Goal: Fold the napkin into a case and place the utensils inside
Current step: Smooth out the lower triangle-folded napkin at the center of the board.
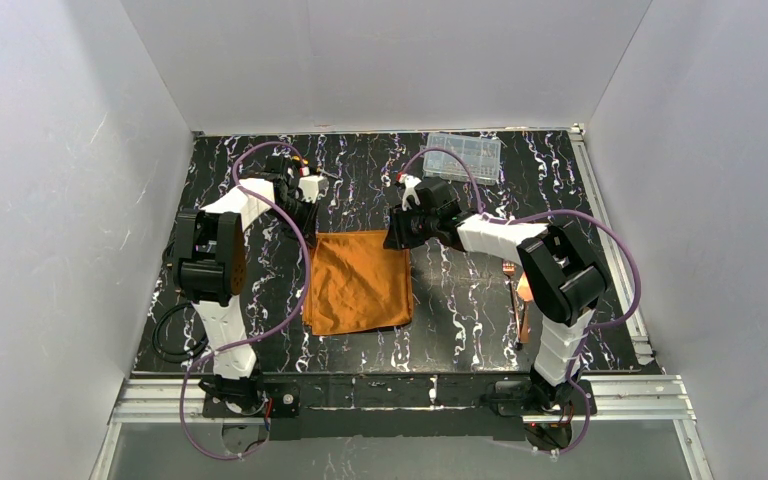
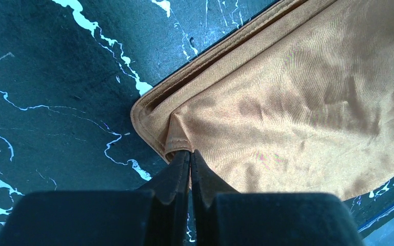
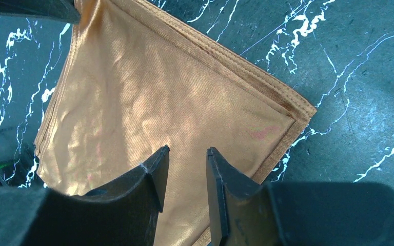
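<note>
The rust-orange napkin (image 1: 358, 281) lies flat on the dark marbled table (image 1: 460, 300), folded into a layered rectangle. My left gripper (image 1: 312, 226) is at its far left corner and shut on it: in the left wrist view the closed fingertips (image 2: 190, 154) pinch a pleat of the napkin (image 2: 287, 102) at its hemmed corner. My right gripper (image 1: 398, 240) is open over the far right corner. In the right wrist view its jaws (image 3: 187, 151) stand apart over the napkin (image 3: 159, 92), holding nothing. The copper utensils (image 1: 516, 296) lie on the table right of the napkin, partly hidden by the right arm.
A clear plastic compartment box (image 1: 463, 155) stands at the back right. A small tool with red and yellow parts (image 1: 305, 163) lies behind the left wrist. White walls enclose the table on three sides. Cables loop over both arms.
</note>
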You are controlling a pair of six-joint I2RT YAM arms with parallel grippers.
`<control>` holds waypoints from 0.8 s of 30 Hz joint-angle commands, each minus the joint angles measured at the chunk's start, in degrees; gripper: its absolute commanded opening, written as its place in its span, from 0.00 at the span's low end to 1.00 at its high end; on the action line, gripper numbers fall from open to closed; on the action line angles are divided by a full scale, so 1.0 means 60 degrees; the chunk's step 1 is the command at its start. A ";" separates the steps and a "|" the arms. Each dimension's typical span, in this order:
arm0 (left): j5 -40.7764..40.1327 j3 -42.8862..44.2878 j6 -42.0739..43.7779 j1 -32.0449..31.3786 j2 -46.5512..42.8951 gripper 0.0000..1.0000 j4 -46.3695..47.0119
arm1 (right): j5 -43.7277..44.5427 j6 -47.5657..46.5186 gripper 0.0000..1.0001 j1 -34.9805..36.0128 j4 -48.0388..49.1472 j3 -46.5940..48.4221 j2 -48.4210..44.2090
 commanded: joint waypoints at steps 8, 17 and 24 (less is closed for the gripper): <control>-0.0170 0.0490 -0.0296 0.0032 -0.0021 0.00 -0.0020 | 0.0099 0.0062 0.42 -0.0083 0.0449 0.0527 0.0384; 0.0145 0.0796 -0.0419 0.0167 0.0255 0.00 -0.0114 | 0.0281 0.0197 0.43 -0.0601 0.0843 0.0578 0.0935; 0.0120 0.0969 -0.0572 0.0236 0.0538 0.00 0.0030 | 0.0104 0.0164 0.42 -0.0780 0.0800 0.0710 0.1277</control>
